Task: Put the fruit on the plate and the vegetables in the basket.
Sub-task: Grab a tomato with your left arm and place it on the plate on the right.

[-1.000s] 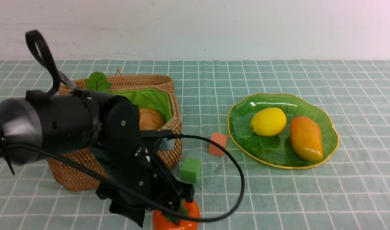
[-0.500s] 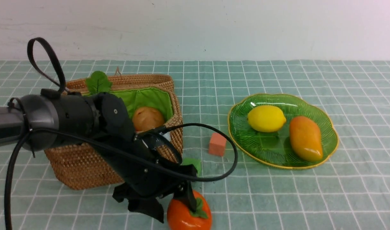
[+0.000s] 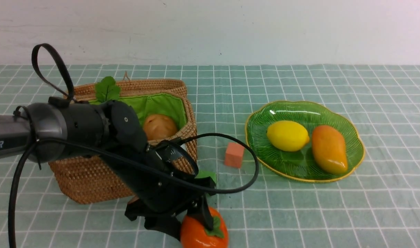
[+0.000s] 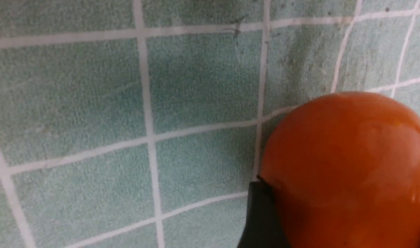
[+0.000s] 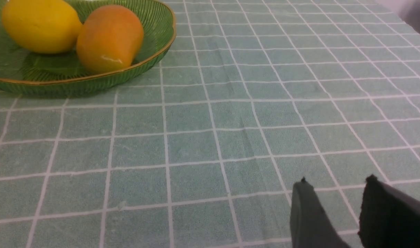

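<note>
One fruit is left off the plate: the orange fruit [image 3: 203, 234] with the green leaf cap, on the checked cloth [image 3: 299, 213] at the near edge, in front of the wicker basket [image 3: 93, 179]. Your left gripper [image 3: 192, 224] is on it. In the front view its fingers straddle the fruit, and the left wrist view shows one dark finger [image 4: 261, 213] against the orange skin [image 4: 344, 165]. Whether the jaws have actually clamped, you cannot tell from here. The fruit is round, so no long axis to line up on. The left arm is clearly nearer; the right is not in the front view.

Basket: lid back, green lining showing, brown potato [image 3: 159, 126] inside, a leafy green top [image 3: 107, 90] at the far rim. Anything else inside is hidden by the arm.

Between basket and plate: green cube [image 3: 206, 174], partly hidden, and salmon cube [image 3: 234, 155].

Plate [image 3: 351, 162], off to the fruit's right and farther back: lemon [image 3: 287, 136] and mango [image 3: 328, 148], side by side.

Right gripper [image 5: 337, 206]: jaws slightly parted, nothing held, low over bare cloth near the plate.
</note>
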You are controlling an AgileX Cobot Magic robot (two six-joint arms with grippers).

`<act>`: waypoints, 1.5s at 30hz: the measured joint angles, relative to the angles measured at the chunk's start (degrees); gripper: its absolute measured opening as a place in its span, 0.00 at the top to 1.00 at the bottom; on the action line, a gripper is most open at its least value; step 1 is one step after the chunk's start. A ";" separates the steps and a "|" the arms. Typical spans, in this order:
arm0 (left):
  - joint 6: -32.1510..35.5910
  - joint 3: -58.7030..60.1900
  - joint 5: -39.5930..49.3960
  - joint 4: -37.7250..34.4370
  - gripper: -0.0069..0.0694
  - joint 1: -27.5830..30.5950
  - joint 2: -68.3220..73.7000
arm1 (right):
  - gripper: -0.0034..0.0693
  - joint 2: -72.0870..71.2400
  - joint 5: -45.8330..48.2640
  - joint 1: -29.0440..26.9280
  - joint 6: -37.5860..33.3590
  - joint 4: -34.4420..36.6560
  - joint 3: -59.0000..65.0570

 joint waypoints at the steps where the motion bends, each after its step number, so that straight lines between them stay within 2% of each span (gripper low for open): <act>1: 0.00 0.11 0.45 0.87 0.32 0.00 -0.54 | 0.62 0.00 0.00 0.00 0.00 0.00 0.00; 5: 0.02 0.39 3.65 4.76 0.32 0.00 -4.42 | 0.62 0.00 0.00 0.00 0.00 0.00 0.00; 10: 0.07 -1.48 6.22 4.43 0.32 0.00 -10.34 | 0.62 0.00 0.00 0.00 0.00 0.00 0.00; 17: 1.14 -10.46 7.45 -1.92 0.32 0.00 -15.58 | 0.62 0.00 0.00 0.00 -0.03 0.00 0.00; 22: 6.72 -22.84 5.87 -7.09 0.32 -0.46 -8.90 | 0.62 0.00 0.00 0.00 -0.03 0.00 0.00; 30: 7.25 -38.73 3.95 -4.96 0.32 -6.45 9.38 | 0.62 0.00 0.00 0.00 -0.03 0.00 0.00; 32: 5.38 -43.88 2.67 -2.37 0.32 -8.08 14.78 | 0.62 0.00 0.05 0.00 -0.03 0.00 0.00; 36: -3.80 -51.88 -1.02 4.81 0.32 -9.72 23.34 | 0.62 0.00 0.05 0.00 -0.03 0.00 0.00; 41: -11.09 -54.20 -3.11 8.01 0.31 -9.93 27.49 | 0.62 0.00 0.05 0.00 -0.03 0.00 0.00; 45: -12.69 -54.39 -4.60 8.25 0.20 -9.93 28.60 | 0.62 0.00 0.05 0.00 -0.03 0.00 0.00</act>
